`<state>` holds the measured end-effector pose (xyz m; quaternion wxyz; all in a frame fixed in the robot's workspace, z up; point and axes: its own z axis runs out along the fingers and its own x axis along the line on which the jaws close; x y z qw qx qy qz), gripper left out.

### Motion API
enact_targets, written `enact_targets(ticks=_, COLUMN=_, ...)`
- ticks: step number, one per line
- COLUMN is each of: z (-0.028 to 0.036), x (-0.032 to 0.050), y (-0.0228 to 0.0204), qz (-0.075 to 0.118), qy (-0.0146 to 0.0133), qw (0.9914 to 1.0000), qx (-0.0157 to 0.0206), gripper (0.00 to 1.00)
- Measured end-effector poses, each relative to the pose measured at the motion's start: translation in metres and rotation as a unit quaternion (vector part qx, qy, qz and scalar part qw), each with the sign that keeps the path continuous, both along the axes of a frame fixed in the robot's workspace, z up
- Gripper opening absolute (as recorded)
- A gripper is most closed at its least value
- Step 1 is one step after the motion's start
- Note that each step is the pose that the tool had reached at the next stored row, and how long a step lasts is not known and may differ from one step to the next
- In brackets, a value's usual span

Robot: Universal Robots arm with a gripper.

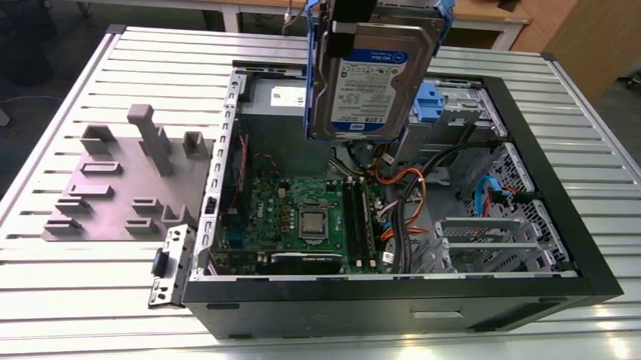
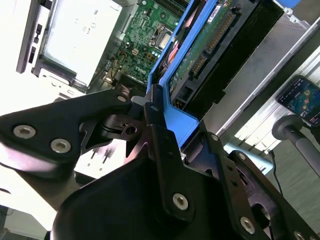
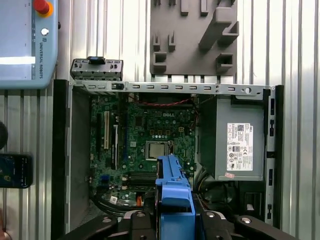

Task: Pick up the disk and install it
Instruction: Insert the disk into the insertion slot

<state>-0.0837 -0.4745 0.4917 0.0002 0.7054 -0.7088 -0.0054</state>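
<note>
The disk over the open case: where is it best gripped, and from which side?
Take the disk by its top end, on the blue rails, from above, as the gripper holds it: the flat body hangs upright, leaving its lower end free above the case.

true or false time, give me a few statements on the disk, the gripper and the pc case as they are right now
1. The disk hangs in the air above the open computer case. True.
2. The disk lies on the grey fixture plate. False: it is off the plate, held over the case.
3. The gripper is shut on the disk. True.
4. The case's side is closed. False: it is open, and the motherboard shows inside.
5. The grey fixture plate sits to the exterior view's right of the case. False: it sits to the exterior view's left.
</note>
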Motion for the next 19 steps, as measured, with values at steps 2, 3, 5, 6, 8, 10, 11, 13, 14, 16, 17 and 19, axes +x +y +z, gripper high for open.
enact_targets(ticks=2, z=0.0000, x=0.0000, y=-0.0026, qz=0.000, qy=0.0000, qw=1.00000, qx=0.0000, gripper=0.36)
enact_targets(ticks=3, z=0.0000, x=0.0000, y=-0.0041, qz=0.000, qy=0.0000, qw=1.00000, qx=0.0000, gripper=0.36)
enact_targets(ticks=5, z=0.0000, x=0.0000, y=-0.0064, qz=0.000, qy=0.0000, qw=1.00000, qx=0.0000, gripper=0.36)
enact_targets(ticks=6, z=0.0000, x=0.0000, y=-0.0075, qz=0.000, qy=0.0000, qw=1.00000, qx=0.0000, gripper=0.36)
enact_targets(ticks=8, z=0.0000, x=0.0000, y=-0.0093, qz=0.000, qy=0.0000, qw=1.00000, qx=0.0000, gripper=0.36)
enact_targets(ticks=10, z=0.0000, x=0.0000, y=-0.0104, qz=0.000, qy=0.0000, qw=1.00000, qx=0.0000, gripper=0.36)
enact_targets(ticks=11, z=0.0000, x=0.0001, y=-0.0108, qz=0.000, qy=0.0000, qw=1.00000, qx=-0.0001, gripper=0.36)
enact_targets(ticks=13, z=0.0000, x=0.0005, y=-0.0116, qz=0.000, qy=0.0000, qw=1.00000, qx=-0.0002, gripper=0.36)
enact_targets(ticks=14, z=0.0000, x=0.0009, y=-0.0120, qz=0.000, qy=0.0000, qw=1.00000, qx=-0.0001, gripper=0.36)
enact_targets(ticks=16, z=0.0000, x=0.0023, y=-0.0125, qz=0.000, qy=0.0000, qw=1.00000, qx=-0.0002, gripper=0.36)
enact_targets(ticks=17, z=0.0000, x=0.0031, y=-0.0127, qz=0.000, qy=0.0000, qw=1.00000, qx=-0.0002, gripper=0.36)
enact_targets(ticks=19, z=0.0000, x=0.0049, y=-0.0132, qz=0.000, qy=0.0000, qw=1.00000, qx=-0.0002, gripper=0.36)
